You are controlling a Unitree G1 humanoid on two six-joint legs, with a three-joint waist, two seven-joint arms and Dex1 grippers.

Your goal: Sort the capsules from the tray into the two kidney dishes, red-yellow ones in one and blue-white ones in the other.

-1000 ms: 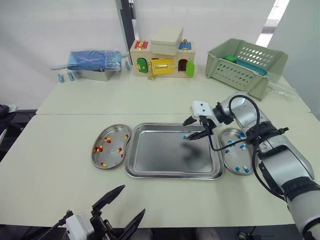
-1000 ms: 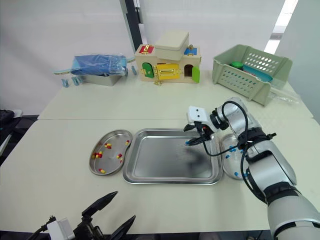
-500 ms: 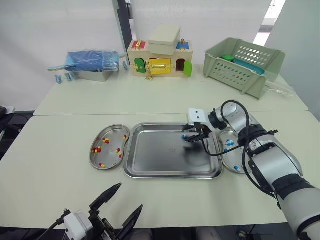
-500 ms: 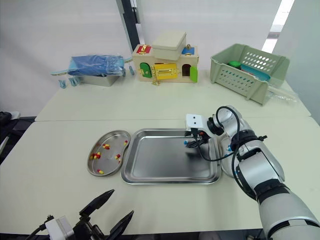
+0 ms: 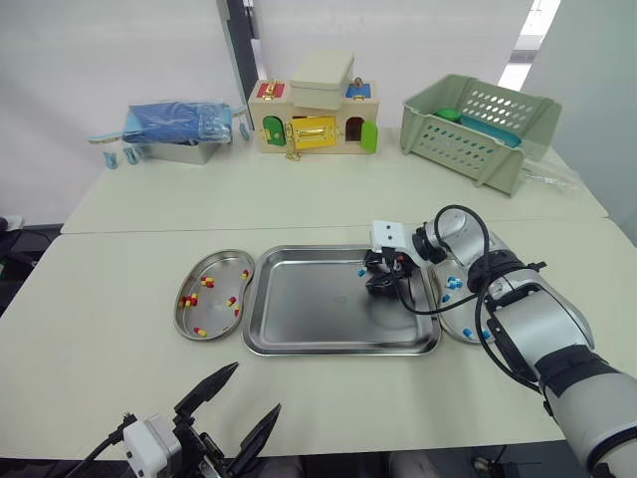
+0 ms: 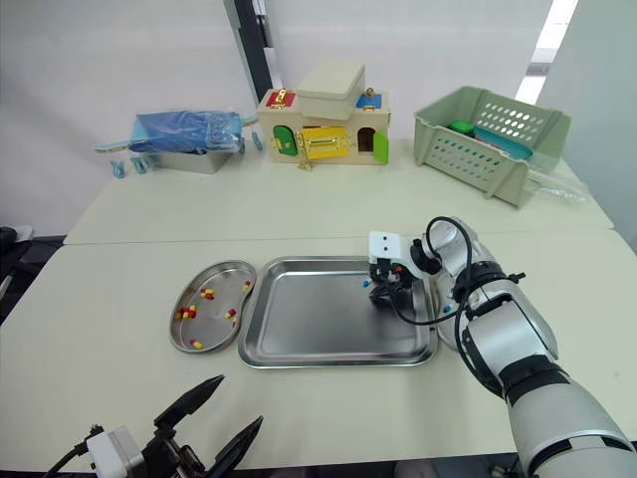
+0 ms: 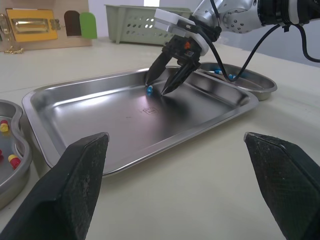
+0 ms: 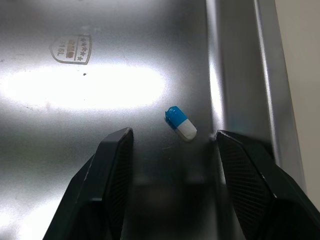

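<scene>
My right pincer [image 8: 172,134] is down in the tray [image 5: 338,350], fingers [image 8: 112,180] spread one to each side of the blue-white capsule [image 8: 180,123] lying close to the far wall, so that I can pinch it without knocking it away. The dish [image 5: 460,339] of blue-white ones sits just beside the tray for a short carry. My left pincer [image 5: 256,390] hangs spread, well apart, out of the way.
</scene>
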